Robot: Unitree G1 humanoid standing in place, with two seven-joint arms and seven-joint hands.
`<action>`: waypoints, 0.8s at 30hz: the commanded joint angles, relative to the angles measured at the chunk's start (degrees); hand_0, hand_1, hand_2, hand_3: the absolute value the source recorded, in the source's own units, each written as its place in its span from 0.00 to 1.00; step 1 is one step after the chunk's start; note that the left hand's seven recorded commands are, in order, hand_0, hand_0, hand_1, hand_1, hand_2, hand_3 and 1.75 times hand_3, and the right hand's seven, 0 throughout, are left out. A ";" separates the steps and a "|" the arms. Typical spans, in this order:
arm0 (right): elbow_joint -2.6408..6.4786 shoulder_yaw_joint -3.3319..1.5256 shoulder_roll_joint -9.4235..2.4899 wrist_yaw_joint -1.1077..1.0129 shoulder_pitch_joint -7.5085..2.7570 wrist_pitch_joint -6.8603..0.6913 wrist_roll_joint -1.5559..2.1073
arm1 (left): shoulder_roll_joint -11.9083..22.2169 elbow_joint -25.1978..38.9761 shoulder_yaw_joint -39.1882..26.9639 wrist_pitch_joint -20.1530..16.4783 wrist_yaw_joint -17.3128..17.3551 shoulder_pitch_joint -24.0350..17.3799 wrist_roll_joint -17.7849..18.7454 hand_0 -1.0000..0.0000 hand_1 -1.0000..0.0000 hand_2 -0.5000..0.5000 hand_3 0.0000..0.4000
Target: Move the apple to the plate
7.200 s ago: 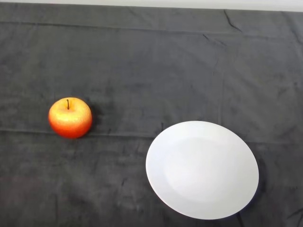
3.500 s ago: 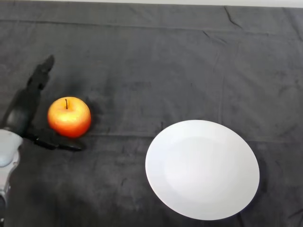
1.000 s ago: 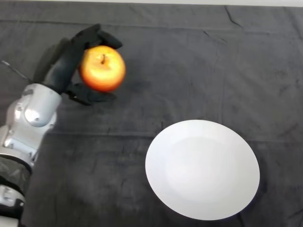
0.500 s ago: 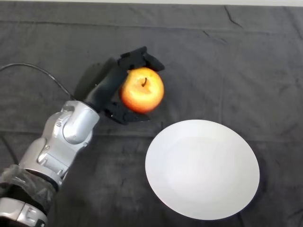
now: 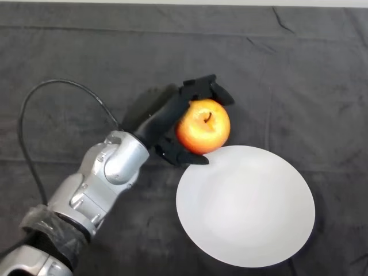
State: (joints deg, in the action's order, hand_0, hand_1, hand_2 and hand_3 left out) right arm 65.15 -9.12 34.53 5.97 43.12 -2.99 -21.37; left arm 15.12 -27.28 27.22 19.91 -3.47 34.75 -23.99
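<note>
Robot hand (image 5: 172, 118) curled around a red-yellow apple (image 5: 202, 126), held above the dark-clothed worktop (image 5: 299, 75), just over the white plate's (image 5: 247, 207) upper left rim.

I see a dark grey cloth (image 5: 299, 86) covering the whole tabletop, creased in long horizontal folds and a few short wrinkles near the far right. Along the far edge, a thin pale strip (image 5: 184, 3) shows beyond it.
</note>
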 commanded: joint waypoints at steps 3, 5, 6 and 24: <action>-0.56 0.72 0.28 -0.43 -2.58 -0.62 0.59 | -0.23 2.62 2.98 -1.09 -0.62 -1.62 -0.15 0.00 0.00 0.50 1.00; -0.58 0.72 0.28 -0.43 -2.58 -0.64 0.59 | -0.50 2.35 4.31 -1.26 -1.02 -1.65 -0.03 0.00 0.00 0.50 1.00; -0.59 0.73 0.28 -0.44 -2.59 -0.64 0.59 | -0.67 2.10 5.08 -1.33 -1.27 -1.64 0.03 0.00 0.00 0.50 1.00; -0.42 0.73 0.27 -0.45 -2.47 -0.63 0.53 | -1.00 -7.57 14.17 1.00 -1.82 1.46 2.70 0.16 0.36 0.40 0.84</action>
State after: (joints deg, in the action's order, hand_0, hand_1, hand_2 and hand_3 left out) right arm 65.14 -9.11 34.53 5.97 43.12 -3.20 -21.38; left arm 13.10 -31.30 38.01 21.46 -5.86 35.60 -21.14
